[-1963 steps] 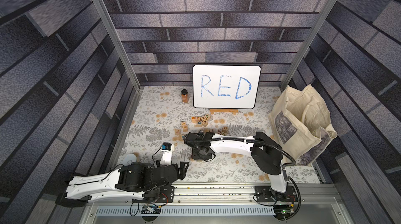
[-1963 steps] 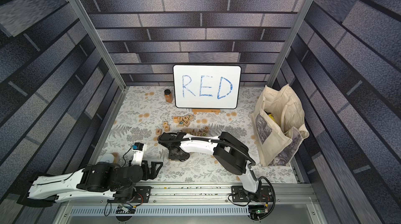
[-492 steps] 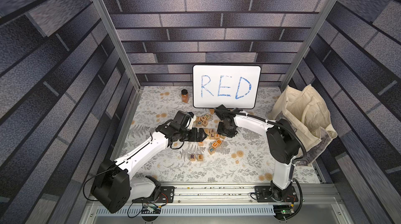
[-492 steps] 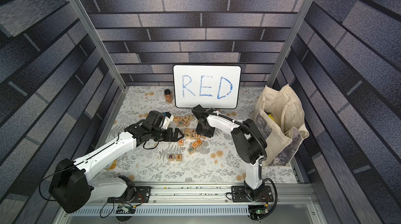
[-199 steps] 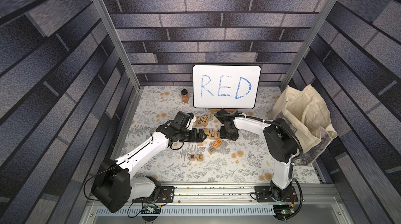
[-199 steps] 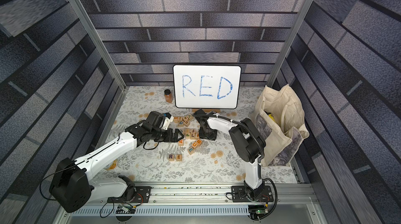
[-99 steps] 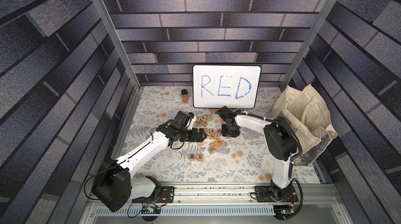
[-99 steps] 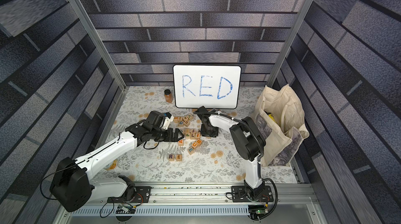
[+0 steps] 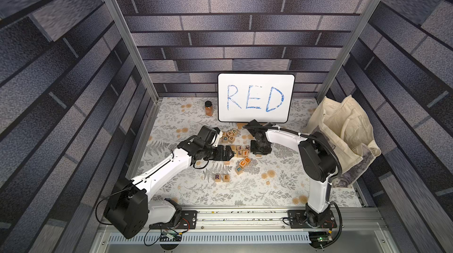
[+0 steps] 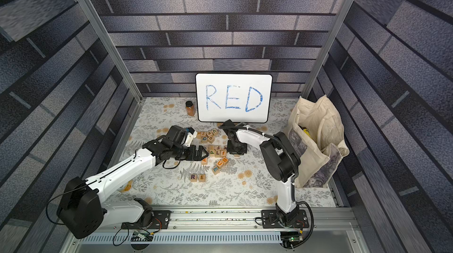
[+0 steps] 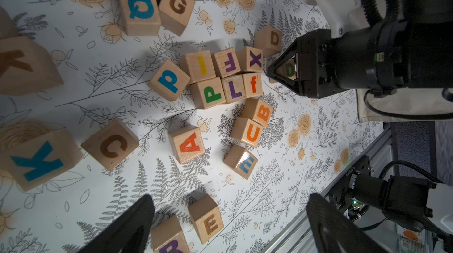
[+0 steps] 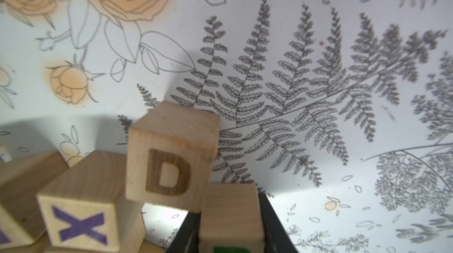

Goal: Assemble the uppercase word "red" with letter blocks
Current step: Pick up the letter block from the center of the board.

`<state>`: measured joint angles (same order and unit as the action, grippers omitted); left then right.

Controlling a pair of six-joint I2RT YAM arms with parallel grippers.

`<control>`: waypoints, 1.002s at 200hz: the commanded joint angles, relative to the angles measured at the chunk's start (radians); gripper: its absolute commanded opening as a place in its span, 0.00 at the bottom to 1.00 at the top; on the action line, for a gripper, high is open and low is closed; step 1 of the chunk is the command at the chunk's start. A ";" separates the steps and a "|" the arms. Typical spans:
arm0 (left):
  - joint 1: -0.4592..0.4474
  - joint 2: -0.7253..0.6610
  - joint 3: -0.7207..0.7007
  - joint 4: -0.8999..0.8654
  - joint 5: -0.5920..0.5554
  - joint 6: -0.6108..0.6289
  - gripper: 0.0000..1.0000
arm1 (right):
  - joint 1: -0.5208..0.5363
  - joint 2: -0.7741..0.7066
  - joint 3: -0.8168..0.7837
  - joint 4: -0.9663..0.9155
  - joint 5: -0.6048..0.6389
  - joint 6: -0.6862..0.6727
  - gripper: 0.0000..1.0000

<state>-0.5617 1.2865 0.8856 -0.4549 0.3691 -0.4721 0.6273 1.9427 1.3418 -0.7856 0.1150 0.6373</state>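
The purple R block (image 9: 217, 177) and the orange-brown E block (image 9: 226, 178) stand side by side on the flowered mat, nearer the front than the pile; the left wrist view shows the R block (image 11: 169, 240) and the E block (image 11: 207, 222) too. My right gripper (image 9: 260, 148) points down at the pile's right edge and is shut on the green D block (image 11: 289, 70), whose wooden top (image 12: 230, 215) fills its jaws. My left gripper (image 9: 230, 153) hovers open at the pile's left side, holding nothing.
A brown D block (image 12: 171, 156) touches the held block, beside a purple X block (image 12: 81, 222). Several loose letter blocks (image 9: 239, 151) lie between the arms. The whiteboard (image 9: 256, 99), a spice jar (image 9: 208, 108) and a cloth tote bag (image 9: 343, 136) stand behind and right.
Over the last second my right gripper's jaws closed on the green D block. The left arm has stayed where it was, open.
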 commanded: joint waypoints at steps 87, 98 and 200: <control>-0.089 -0.038 -0.015 0.022 -0.064 -0.048 1.00 | -0.006 -0.177 -0.076 -0.028 0.009 0.013 0.16; -0.101 -0.048 -0.024 0.024 -0.076 -0.055 1.00 | -0.005 -0.191 -0.088 -0.025 0.007 0.016 0.16; -0.226 -0.145 -0.089 0.019 -0.184 -0.129 1.00 | 0.053 -0.310 -0.178 -0.023 0.021 0.057 0.16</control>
<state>-0.7662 1.1809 0.8211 -0.4297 0.2359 -0.5667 0.6548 1.6707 1.1870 -0.7883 0.1158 0.6682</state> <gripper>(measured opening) 0.998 0.317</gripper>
